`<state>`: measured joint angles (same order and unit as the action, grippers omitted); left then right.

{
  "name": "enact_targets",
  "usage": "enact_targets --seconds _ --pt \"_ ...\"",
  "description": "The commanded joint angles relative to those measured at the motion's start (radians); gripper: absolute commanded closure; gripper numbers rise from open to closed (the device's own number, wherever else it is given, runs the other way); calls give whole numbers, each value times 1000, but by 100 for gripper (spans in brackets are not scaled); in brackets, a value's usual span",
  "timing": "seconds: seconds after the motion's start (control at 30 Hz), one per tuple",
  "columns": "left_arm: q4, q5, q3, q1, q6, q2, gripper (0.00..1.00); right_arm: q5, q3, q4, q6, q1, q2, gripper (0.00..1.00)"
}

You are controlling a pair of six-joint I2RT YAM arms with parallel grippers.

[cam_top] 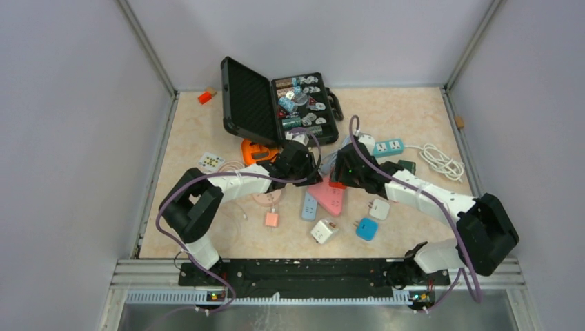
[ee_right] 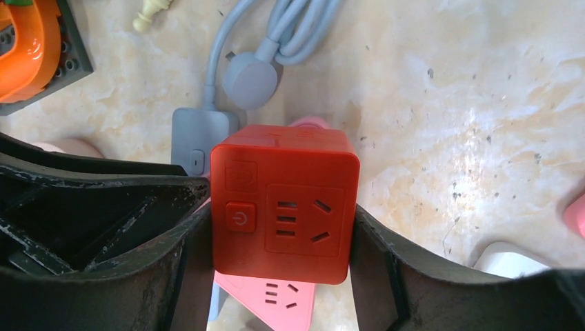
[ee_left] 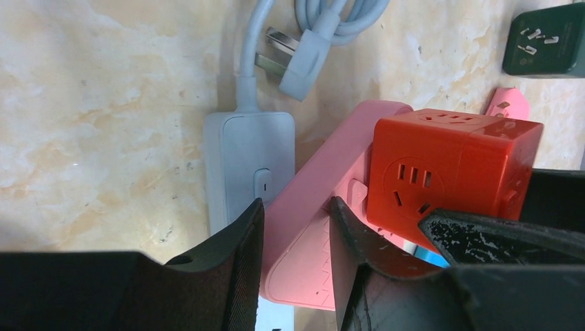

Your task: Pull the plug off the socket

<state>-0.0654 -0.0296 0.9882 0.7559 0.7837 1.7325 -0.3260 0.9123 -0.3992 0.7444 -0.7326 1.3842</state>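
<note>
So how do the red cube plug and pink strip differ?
The red cube plug is blocky and sits on top; the flat pink socket strip is long and lies beneath. The right tool grips the cube, the left tool the strip. Both carry outlet holes.

Cube adapter [ee_right: 284, 221] sits on top of flat power strip [ee_left: 310, 227], mid-table. Second power strip [ee_left: 241, 158] lies alongside, touching it. Its coiled cable [ee_right: 300, 27] lies just behind. Open case [cam_top: 276, 103] is further behind.

The red cube plug [ee_right: 283, 221] and pink socket strip [ee_left: 303, 214] showed smooth, matt plastic; the tabletop [ee_right: 469, 103] looked like polished, speckled, pale marble.
</note>
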Motion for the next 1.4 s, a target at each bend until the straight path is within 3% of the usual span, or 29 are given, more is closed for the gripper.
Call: enact_targets --seconds 0.0,0.23,0.43,0.57,0.77,0.87,1.07,1.27,1.3,1.37 --pt "-387 110 -123 -3 -81 134 77 254 -71 192 14 41 -132 100" --pt "-380 96 -140 -1 -83 128 77 -1 47 -11 -33 -66 -32 100" --pt "-360 58 -153 -1 -112 102 73 38 -5 29 -41 -29 -89 100" --pt "-356 -7 -144 -1 -159 55 64 90 -46 58 -38 -21 -107 100" --pt "-375 -55 -110 -1 -197 13 34 96 -123 95 10 -16 -121 100" --pt "-382 -62 -87 -1 -191 11 24 93 -138 102 19 -13 -115 100" --pt "-412 -42 -52 -1 -162 -6 13 69 -138 86 20 0 -114 100" --pt "-458 16 -56 0 -136 -18 10 92 -146 95 28 7 -115 100" --pt "-454 14 -63 0 -132 -18 10 101 -146 98 27 7 -113 97" --pt "-442 8 -77 0 -117 -10 12 124 -144 103 22 7 -109 78"
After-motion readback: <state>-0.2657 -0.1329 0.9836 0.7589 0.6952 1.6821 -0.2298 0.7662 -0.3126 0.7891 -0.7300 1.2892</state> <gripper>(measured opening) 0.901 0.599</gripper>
